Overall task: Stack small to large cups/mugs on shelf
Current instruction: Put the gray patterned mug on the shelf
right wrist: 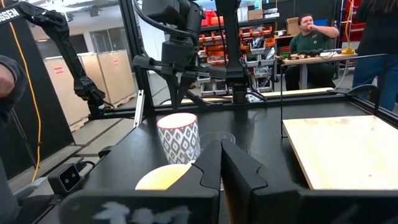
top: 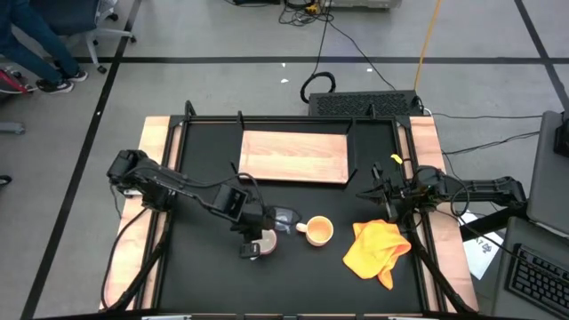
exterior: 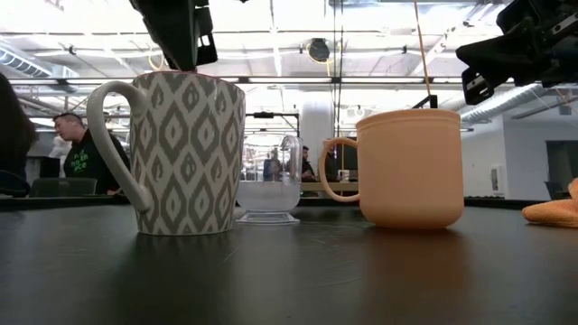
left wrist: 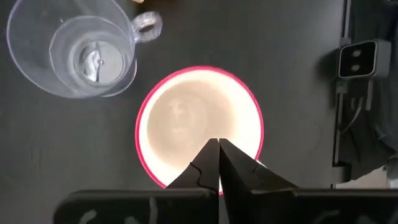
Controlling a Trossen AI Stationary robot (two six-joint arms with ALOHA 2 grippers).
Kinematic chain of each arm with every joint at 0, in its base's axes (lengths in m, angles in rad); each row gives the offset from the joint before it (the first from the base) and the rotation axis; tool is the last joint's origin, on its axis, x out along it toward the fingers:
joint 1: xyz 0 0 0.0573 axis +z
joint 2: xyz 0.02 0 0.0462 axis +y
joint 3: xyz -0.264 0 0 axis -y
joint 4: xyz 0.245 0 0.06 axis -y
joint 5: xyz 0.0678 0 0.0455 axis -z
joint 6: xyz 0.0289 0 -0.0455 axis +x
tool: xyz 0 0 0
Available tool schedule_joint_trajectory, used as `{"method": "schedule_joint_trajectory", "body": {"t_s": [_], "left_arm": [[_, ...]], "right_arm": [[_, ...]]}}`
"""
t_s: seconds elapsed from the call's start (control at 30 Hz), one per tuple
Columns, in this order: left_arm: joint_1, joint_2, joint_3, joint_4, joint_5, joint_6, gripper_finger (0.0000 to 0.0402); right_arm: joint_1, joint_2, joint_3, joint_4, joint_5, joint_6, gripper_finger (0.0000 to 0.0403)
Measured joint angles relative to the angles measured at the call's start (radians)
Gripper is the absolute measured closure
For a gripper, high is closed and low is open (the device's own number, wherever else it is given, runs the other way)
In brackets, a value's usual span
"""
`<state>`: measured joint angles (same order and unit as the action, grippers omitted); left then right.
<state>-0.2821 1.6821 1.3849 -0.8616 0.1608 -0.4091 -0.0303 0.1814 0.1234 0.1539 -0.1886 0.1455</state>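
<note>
- The white mug (exterior: pixel 188 153), with a grey leaf pattern, stands upright on the black worktop (top: pixel 204 284), mouth up; in the low view its handle points to the picture's left.
- The orange-yellow mug (exterior: pixel 411 168) also stands upright, near the white one, and its handle points toward the clear glass cup (exterior: pixel 269 185) standing between and behind them.
- The shelf (top: pixel 294 156) lies flat at the far side of the worktop, long axis across it, well apart from the three vessels and bare.
- The left wrist view shows the white mug's pink rim and pale inside (left wrist: pixel 199 127), and the glass cup's small handle (left wrist: pixel 148 23).
- The high view shows the yellow cloth (top: pixel 378 251) near the orange-yellow mug.
- The left pincer (left wrist: pixel 220 163) hangs directly over the white mug's mouth, fingers pressed together, gripping nothing.
- The right pincer (right wrist: pixel 221 163) waits at the right edge of the worktop, closed and empty.
</note>
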Motion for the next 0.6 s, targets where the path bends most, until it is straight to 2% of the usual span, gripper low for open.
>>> {"method": "schedule_joint_trajectory", "body": {"t_s": [0.27, 0.6], "left_arm": [[-0.006, 0.000, 0.065, -0.001, -0.037, 0.045, 0.0335], [-0.002, 0.000, 0.079, -0.020, -0.058, 0.033, 0.0230]], "right_arm": [[0.000, 0.000, 0.000, 0.000, 0.000, 0.000, 0.0403], [0.000, 0.000, 0.000, -0.002, 0.000, 0.000, 0.0403]]}}
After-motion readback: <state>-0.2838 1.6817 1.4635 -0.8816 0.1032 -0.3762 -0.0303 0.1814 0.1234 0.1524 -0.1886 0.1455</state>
